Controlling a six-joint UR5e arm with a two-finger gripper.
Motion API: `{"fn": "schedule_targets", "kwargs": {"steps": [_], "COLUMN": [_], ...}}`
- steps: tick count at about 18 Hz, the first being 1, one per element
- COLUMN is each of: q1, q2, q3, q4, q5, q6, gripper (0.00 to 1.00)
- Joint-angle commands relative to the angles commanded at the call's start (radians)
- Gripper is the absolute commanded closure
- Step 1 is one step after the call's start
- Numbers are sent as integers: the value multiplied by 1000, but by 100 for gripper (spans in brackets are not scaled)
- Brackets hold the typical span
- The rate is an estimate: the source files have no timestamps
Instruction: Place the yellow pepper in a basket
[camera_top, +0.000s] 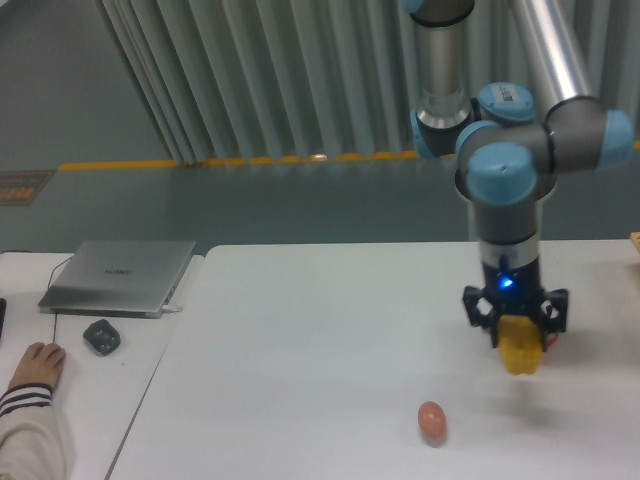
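The tool (517, 335) is clenched on the yellow pepper (520, 352), which hangs from its jaws clear of the white surface (300, 350), with a faint shadow just below it. So the pick looks done and this is the carrying step. The red pepper is almost wholly hidden behind the tool; only a sliver shows at its right side. The small egg (431, 420) lies down and to the left of the tool, apart from it. No basket is plainly in view; a pale wooden edge (635, 240) at the far right may belong to one, though I cannot tell. The next move, I'd judge, calls for carrying the pepper rightward, over the basket rim, before letting go.
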Motion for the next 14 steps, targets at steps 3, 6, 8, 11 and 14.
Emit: {"fn": "schedule_targets", "kwargs": {"steps": [3,6,8,11,14], "q1": [87,184,247,351,449], "q2": [28,45,46,45,37], "q3": [0,-3,-3,-5,-5], "q4": [-46,-81,-92,-94,-100], "q5": [-5,-9,-9,-8,-12], "q6": [176,342,449,644,815], "gripper": [74,74,74,74,74]}}
